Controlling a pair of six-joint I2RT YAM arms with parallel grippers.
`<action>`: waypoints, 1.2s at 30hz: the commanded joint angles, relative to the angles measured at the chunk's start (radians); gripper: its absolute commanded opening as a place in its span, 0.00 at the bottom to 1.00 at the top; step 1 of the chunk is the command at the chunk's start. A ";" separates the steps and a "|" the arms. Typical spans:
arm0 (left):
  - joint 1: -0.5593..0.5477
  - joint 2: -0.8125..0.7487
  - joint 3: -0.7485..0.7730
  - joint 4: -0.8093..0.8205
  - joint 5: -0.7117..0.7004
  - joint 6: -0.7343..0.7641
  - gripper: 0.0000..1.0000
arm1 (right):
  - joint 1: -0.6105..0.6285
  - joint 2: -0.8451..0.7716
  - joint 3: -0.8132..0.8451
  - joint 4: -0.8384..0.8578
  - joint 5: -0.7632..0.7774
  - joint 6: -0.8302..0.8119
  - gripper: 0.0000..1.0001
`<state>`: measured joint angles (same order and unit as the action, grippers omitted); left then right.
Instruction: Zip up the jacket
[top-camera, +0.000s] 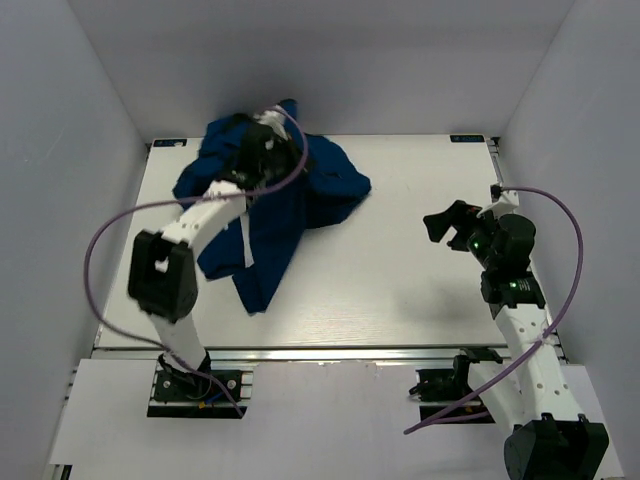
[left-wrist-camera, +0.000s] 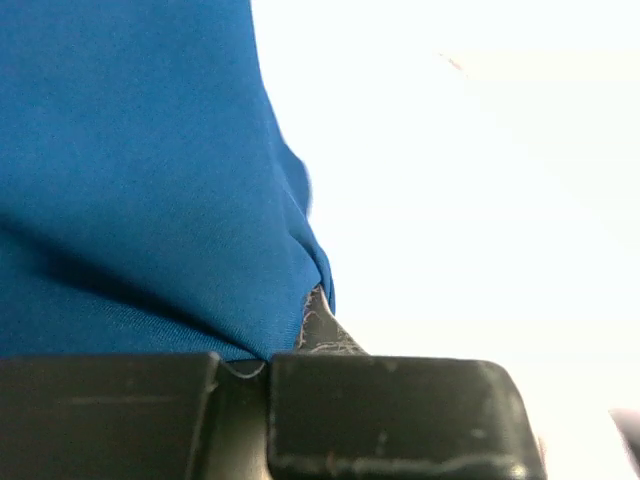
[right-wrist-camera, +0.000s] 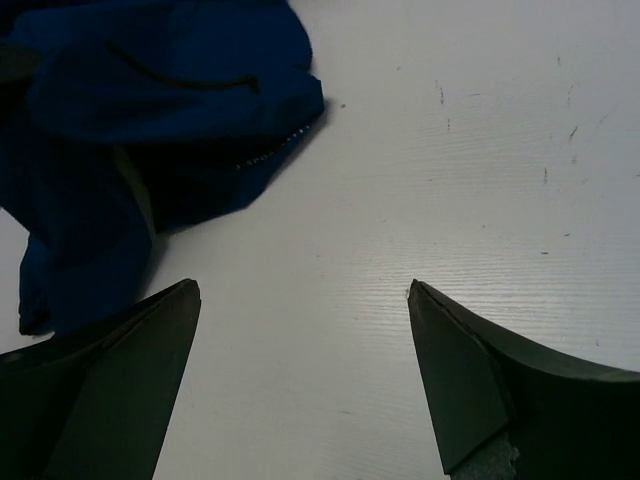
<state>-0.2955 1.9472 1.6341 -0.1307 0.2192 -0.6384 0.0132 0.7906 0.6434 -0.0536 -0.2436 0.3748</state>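
with the left gripper (top-camera: 262, 150) clenched on the jacket (top-camera: 330, 185) at upper left of the frame, lift fast and spread flat. bring the wide-apart, empty right gripper (top-camera: 450, 222) to help.

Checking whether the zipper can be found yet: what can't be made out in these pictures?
Top view: the jacket lies bunched, its front zipper folded out of sight, partly under the left arm.
Left wrist view: which part the left gripper pinches; only plain blue fabric shows.
Right wrist view: jacket cut by left edge.
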 joint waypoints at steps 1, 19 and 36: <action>-0.143 -0.327 -0.315 0.123 0.189 0.017 0.00 | -0.002 -0.013 0.051 -0.002 0.040 0.001 0.89; -0.169 -0.918 -0.700 -0.880 -0.322 -0.153 0.98 | 0.462 0.560 0.548 -0.131 0.222 -0.370 0.89; 0.171 -0.371 -0.502 -0.287 0.050 0.031 0.98 | 0.519 1.438 1.492 -0.381 0.021 -0.706 0.89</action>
<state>-0.1333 1.4467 1.0588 -0.5983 0.1226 -0.6868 0.5335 2.1769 2.0819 -0.3553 -0.1764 -0.3164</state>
